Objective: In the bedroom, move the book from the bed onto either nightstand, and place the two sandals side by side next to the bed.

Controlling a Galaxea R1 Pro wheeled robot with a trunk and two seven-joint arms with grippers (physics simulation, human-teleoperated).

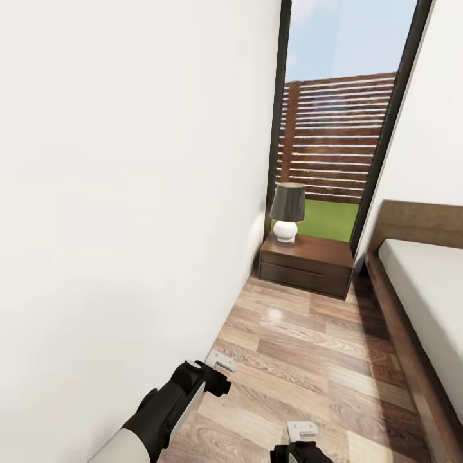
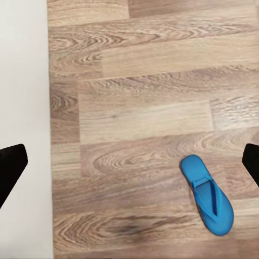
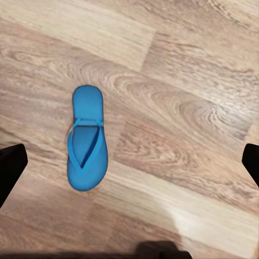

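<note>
A blue sandal (image 3: 87, 139) lies flat on the plank floor (image 3: 178, 108), lengthwise across the boards, below both spread grippers.

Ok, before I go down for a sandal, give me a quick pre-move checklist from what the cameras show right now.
1. Left gripper open and empty: ok.
2. Right gripper open and empty: ok.
3. Bright blue flip-flop sandal lying flat, straps up, on the wood-plank floor: ok.
4. Second sandal located: cannot tell; the wrist views may show the same one.
5. Dark wood nightstand top free for the book: partly ok, a grey-shaded lamp stands on it.
6. Book located: not ok.
</note>
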